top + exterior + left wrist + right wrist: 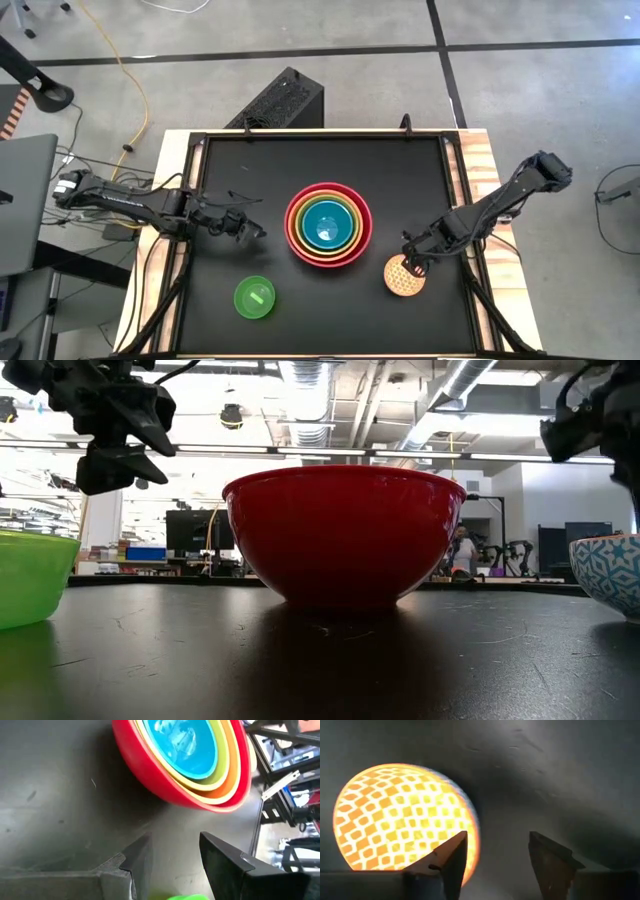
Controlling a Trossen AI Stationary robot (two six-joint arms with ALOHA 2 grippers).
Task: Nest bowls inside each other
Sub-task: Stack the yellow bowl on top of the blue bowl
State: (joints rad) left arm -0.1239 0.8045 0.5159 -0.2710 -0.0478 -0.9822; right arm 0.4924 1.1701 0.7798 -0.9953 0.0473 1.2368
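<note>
The red bowl (328, 224) stands at the table's middle with the orange, olive-green and blue bowls (182, 745) nested in it. The small bright green bowl (254, 297) sits on its base near the front left. On the right, the speckled yellow bowl (402, 817), blue-patterned outside (610, 572), rests on the table. My right gripper (495, 862) hangs open above that bowl's edge, one finger over the rim and one over bare table. My left gripper (172, 865) hovers open left of the red bowl, above the table.
A raised black frame (320, 134) borders the dark tabletop, with wooden strips (480, 160) outside it. Cables and a laptop (25, 200) lie off the left side. Open dark surface (330, 320) lies in front of the stack, between the two single bowls.
</note>
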